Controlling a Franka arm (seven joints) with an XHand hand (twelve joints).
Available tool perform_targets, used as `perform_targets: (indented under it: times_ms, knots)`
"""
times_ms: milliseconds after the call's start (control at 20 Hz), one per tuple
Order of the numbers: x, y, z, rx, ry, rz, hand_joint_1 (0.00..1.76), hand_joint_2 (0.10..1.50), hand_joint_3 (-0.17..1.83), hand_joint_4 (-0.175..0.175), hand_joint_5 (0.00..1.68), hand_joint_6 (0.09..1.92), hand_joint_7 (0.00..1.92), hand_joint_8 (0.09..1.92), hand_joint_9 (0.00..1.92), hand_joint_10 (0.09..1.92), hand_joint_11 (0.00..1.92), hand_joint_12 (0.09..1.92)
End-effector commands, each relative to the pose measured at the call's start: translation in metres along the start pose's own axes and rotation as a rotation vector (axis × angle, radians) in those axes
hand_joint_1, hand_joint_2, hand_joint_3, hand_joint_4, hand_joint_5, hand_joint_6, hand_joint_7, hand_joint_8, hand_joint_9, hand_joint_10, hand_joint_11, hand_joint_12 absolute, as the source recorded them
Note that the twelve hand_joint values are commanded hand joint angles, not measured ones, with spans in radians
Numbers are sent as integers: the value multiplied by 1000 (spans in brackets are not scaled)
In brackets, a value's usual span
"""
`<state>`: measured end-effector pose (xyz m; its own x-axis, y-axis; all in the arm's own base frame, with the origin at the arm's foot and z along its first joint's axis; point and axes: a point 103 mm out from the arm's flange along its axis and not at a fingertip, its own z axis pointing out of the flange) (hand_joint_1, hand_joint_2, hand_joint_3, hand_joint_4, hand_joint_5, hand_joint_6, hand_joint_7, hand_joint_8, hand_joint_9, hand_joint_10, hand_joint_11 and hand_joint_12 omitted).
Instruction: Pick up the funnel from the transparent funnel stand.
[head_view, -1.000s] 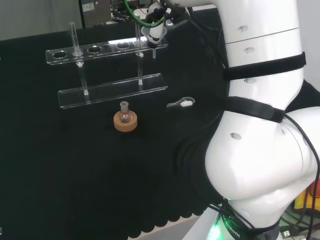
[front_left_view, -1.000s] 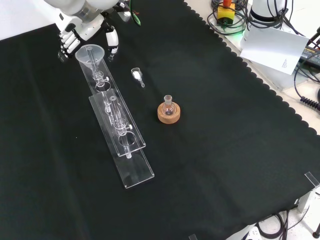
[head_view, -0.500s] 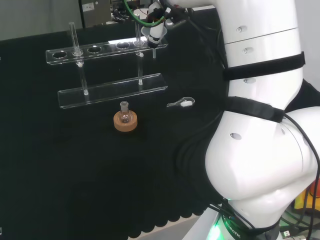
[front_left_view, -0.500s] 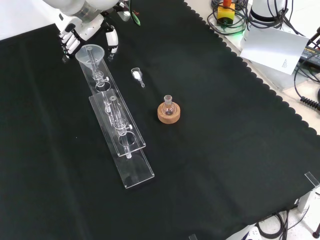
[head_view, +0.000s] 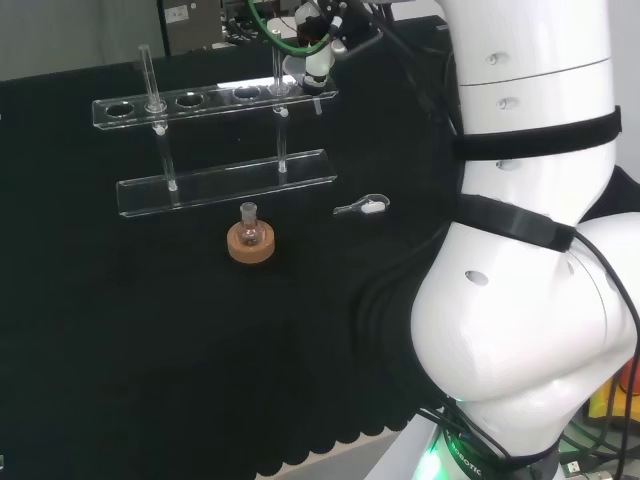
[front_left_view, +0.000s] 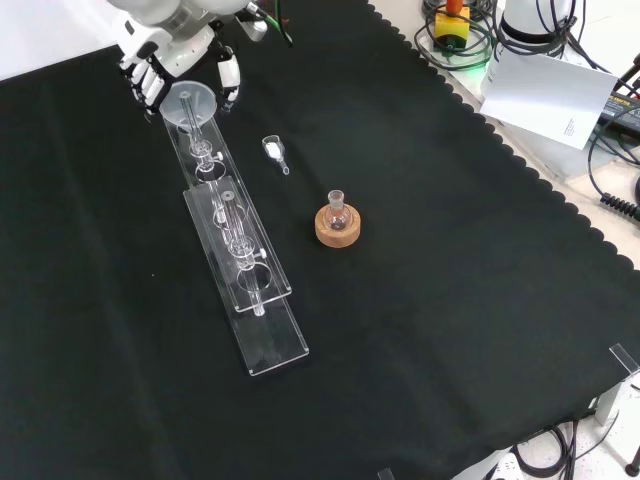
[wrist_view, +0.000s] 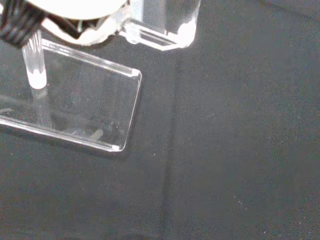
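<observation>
The clear funnel (front_left_view: 190, 100) sits at the far end of the transparent stand (front_left_view: 247, 285), its stem reaching down to the top shelf. My hand (front_left_view: 172, 48) comes in from the top of the front view. Its fingers (front_left_view: 148, 82) curl on one side of the funnel's bowl and the thumb (front_left_view: 230, 78) on the other. In the head view the hand (head_view: 330, 25) holds the funnel (head_view: 316, 72) over the right end of the stand's top shelf (head_view: 200, 100). The wrist view looks down on the stand's base plate (wrist_view: 85, 107) and a post (wrist_view: 37, 67).
A small round flask on a cork ring (front_left_view: 338, 225) stands right of the stand in the front view. A small scoop with white powder (front_left_view: 273, 150) lies near the hand. A glass tube (head_view: 147, 75) stands in the rack's left end. Paper and cables (front_left_view: 550, 90) lie beyond the cloth's edge.
The hand has moved a little up and to the right in the head view, and the funnel has gone with it. The flask and the scoop have not moved.
</observation>
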<state>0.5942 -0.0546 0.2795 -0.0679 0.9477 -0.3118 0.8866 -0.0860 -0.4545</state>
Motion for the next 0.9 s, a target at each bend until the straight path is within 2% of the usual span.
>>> perform_targets:
  times_ms: [50, 400, 900]
  knots:
    - [-2, -10, -15, -71, -5, 12, 946, 600, 744, -6, 487, 740, 517, 881, 355, 628, 0, 1428]
    - [-8, -30, -31, -104, 1, 34, 932, 620, 768, -5, 547, 846, 543, 873, 391, 627, 3, 1437]
    - [-22, -88, -56, -176, 43, 58, 925, 627, 773, -5, 561, 877, 559, 868, 408, 626, 9, 1437]
